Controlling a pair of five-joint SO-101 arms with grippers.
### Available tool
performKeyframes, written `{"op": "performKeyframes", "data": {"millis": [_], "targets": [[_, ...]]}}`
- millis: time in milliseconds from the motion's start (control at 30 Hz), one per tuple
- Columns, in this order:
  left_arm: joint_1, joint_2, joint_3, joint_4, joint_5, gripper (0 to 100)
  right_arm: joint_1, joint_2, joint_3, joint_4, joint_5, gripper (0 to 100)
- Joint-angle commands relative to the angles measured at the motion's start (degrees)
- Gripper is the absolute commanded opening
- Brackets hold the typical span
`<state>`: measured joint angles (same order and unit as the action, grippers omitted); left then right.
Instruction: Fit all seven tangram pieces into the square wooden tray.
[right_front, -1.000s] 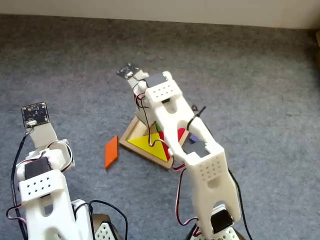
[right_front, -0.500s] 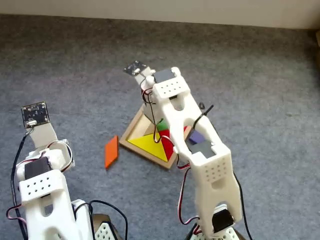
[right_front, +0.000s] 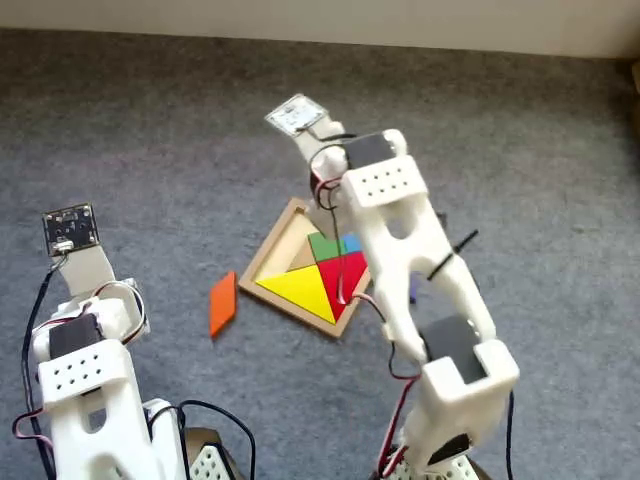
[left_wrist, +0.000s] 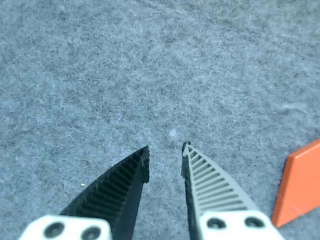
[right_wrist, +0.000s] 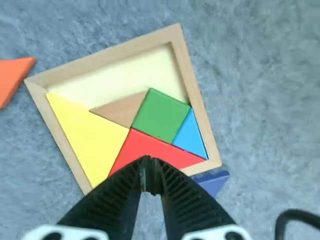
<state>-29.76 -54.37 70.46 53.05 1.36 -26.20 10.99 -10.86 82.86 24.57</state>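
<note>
On the grey carpet (right_front: 150, 130), the square wooden tray (right_wrist: 185, 65) holds yellow (right_wrist: 87, 137), red (right_wrist: 150, 149), green (right_wrist: 161, 115), light blue (right_wrist: 190, 136) and tan (right_wrist: 121, 110) pieces. An orange piece (right_front: 222, 303) lies apart from it, and a dark blue piece (right_wrist: 210, 181) lies just outside its rim. The right gripper (right_wrist: 149, 167) hangs over the red piece with its fingers closed on nothing, while the left gripper (left_wrist: 165, 149) sits slightly parted over the carpet.

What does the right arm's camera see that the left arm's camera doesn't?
Right wrist view's own: the wooden tray holding a yellow triangle, tan triangle, green square, light blue triangle and red triangle, a dark blue piece just outside it, the shut right pincer. Left wrist view's own: the open left pincer above bare carpet. Shared: the orange piece and the carpet.
</note>
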Motion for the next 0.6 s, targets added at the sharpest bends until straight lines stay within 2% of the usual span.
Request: {"op": "performKeyframes", "data": {"millis": [0, 133, 267, 367, 567], "targets": [[-0.2, -1.1, -0.2, -0.9, 0.3, 13, 3.0, -8.8, 4.3, 0.0, 0.1, 0.8], [-0.2, -1.1, -0.2, -0.9, 0.3, 13, 6.8, -10.9, 8.3, 0.2, -6.8, 3.4], [-0.2, -1.1, -0.2, -0.9, 0.3, 13, 9.5, -10.6, 12.8, -0.1, -7.6, 17.5], [-0.2, -1.1, -0.1, -0.9, 0.3, 13, 9.8, -10.6, 17.8, -4.4, -7.4, 26.1], [-0.1, -1.1, -0.1, -0.9, 0.3, 13, 12.2, -10.6, 25.6, -15.5, -7.3, 27.0]]}}
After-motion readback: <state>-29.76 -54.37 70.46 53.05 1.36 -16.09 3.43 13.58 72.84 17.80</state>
